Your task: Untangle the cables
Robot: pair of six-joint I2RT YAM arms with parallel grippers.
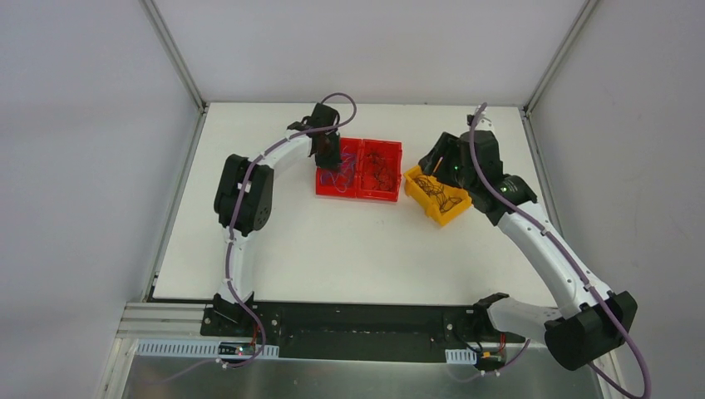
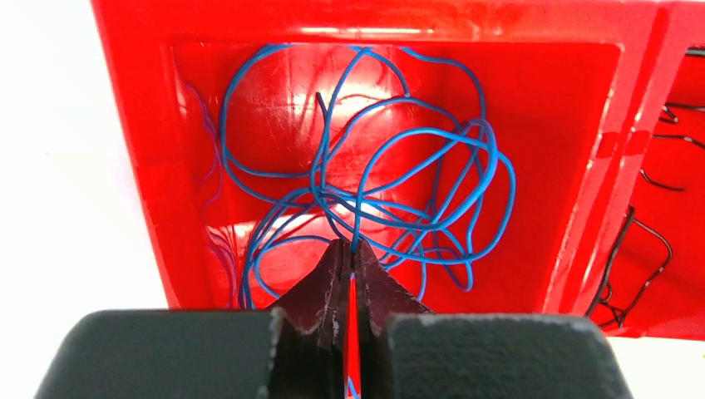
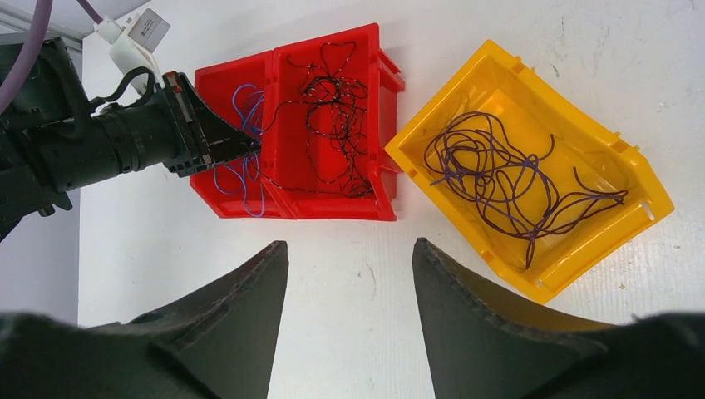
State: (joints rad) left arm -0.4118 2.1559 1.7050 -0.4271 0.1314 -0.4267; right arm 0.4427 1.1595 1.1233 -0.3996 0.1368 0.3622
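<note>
A tangle of blue cables (image 2: 391,166) lies in the left red bin (image 2: 133,125). My left gripper (image 2: 352,245) hangs inside this bin, shut on one blue cable (image 2: 357,220) that runs up from between its tips. Black cables (image 3: 337,108) fill the right red bin (image 3: 387,83). Purple cables (image 3: 499,174) lie in the yellow bin (image 3: 441,116). My right gripper (image 3: 351,249) is open above the back left edge of the yellow bin, nothing between its fingers.
The two red bins (image 1: 358,169) stand joined side by side at the table's middle back, and the yellow bin (image 1: 436,196) sits angled just right of them. The left arm (image 3: 108,141) reaches in from the left. White walls enclose the table.
</note>
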